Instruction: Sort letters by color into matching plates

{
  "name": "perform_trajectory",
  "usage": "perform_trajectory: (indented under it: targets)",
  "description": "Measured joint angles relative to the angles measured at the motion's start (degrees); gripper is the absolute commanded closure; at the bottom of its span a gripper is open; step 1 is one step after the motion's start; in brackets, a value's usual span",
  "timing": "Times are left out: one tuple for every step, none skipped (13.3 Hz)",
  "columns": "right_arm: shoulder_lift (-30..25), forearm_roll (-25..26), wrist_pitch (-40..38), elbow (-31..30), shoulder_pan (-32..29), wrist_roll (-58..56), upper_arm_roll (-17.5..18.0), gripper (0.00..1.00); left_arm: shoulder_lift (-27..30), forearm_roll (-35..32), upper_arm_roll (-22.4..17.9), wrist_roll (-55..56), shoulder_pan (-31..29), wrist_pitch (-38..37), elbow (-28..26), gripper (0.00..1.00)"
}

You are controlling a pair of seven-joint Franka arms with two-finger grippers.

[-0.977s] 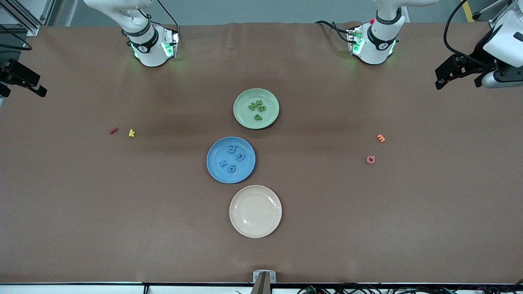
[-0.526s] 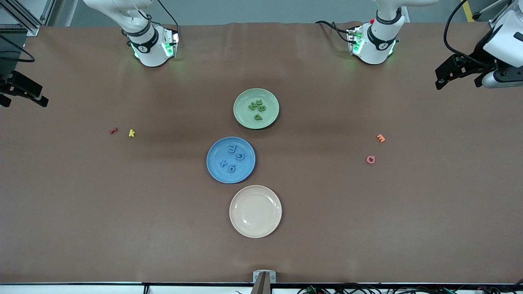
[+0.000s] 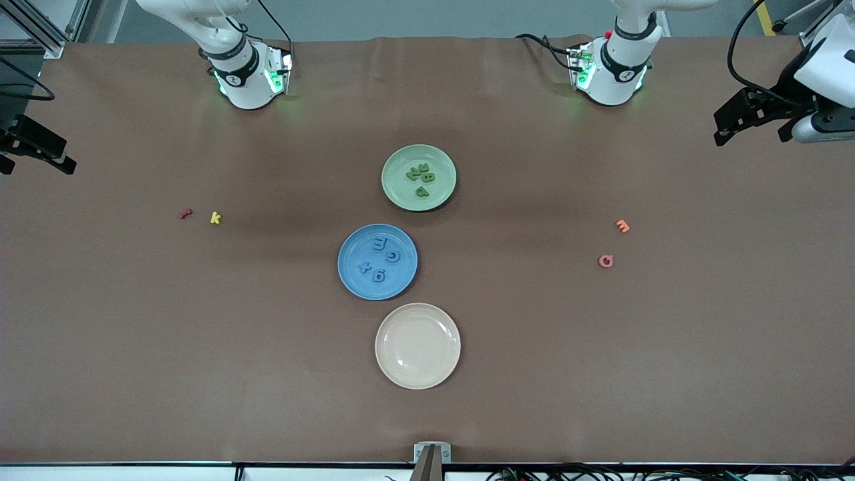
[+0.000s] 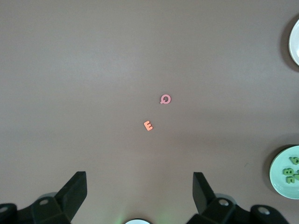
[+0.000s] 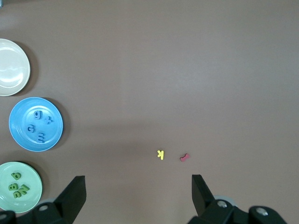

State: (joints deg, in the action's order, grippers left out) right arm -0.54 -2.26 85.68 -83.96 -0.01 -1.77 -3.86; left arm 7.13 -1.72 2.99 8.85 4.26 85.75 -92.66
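The brown surface (image 3: 133,347) carries three plates in a line down its middle. The green plate (image 3: 419,178) lies farthest from the front camera with the four green letters (image 3: 421,178) clustered in it; the blue plate (image 3: 377,261) sits nearer, holding the four blue letters (image 3: 379,259); the cream plate (image 3: 417,345) is nearest and bare. Both sorted sets lie toward the middle from either arm, with neither clearly nearer, so the sorting looks complete (no blue or green piece lies loose). The left end effector (image 3: 751,120) hangs over its end of the surface, fingers wide apart and holding nothing; the right end effector (image 3: 33,148) waits likewise, spread and unladen
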Motion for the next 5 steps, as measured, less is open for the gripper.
perform_trajectory:
  targets:
    - [0.0,0.01,0.0,0.01,0.0,0.0,0.0,0.0,0.0,0.0,0.08,-0.02,0.13,-0.12,0.0,0.0]
    - [0.0,0.02,0.0,0.02,0.0,0.0,0.0,0.0,0.0,0.0,0.2,-0.02,0.24,-0.21,0.0,0.0]
    - [0.0,0.04,0.0,0.02,0.0,0.0,0.0,0.0,0.0,0.0,0.32,-0.02,0.26,-0.28,0.0,0.0]
    - [0.0,0.06,0.0,0.02,-0.01,0.0,0.0,0.0,0.0,0.0,0.34,-0.05,0.26,-0.34,0.01,0.0]
    - [0.0,0.07,0.0,0.02,-0.01,0.0,0.0,0.0,0.0,0.0,0.34,-0.25,0.19,-0.45,0.08,0.0]
